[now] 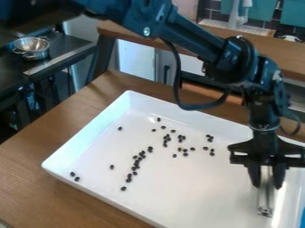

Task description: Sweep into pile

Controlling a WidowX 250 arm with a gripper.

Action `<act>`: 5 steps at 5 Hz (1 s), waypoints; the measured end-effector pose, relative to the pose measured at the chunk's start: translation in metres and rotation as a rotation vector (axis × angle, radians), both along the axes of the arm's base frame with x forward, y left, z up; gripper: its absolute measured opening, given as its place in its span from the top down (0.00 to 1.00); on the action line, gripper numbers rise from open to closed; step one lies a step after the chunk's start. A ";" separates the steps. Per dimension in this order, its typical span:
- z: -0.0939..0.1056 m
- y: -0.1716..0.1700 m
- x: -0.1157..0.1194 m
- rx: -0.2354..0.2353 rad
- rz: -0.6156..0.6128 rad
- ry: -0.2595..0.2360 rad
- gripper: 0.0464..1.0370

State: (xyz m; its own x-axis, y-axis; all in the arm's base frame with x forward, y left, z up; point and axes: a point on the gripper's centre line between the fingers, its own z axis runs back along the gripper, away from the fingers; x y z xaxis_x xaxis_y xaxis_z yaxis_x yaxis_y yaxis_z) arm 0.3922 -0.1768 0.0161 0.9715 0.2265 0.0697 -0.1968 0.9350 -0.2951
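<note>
Kitchen or kitchen-like room from where I stand: metal colander (31, 47) on a dark counter (53, 57) at left, dark wall tiles (213, 17) and teal cloths (293, 14) at back, wooden table (30, 153) in front. Can't tell if home or lab mock-up.

A brown wooden table (30, 178), its grain showing in darker streaks, carries everything. Directly on it lies a large, white, rectangular tray (95, 129) with raised walls, set flat and slantwise to the view. Bare wood borders the tray on its left side, and the tray runs past the bottom edge of the view.
</note>
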 end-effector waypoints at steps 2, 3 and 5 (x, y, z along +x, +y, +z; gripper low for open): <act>-0.004 0.034 0.021 0.008 0.065 -0.026 0.68; -0.007 0.048 0.026 0.000 0.086 -0.036 0.68; -0.016 0.070 0.023 0.008 0.105 -0.065 0.68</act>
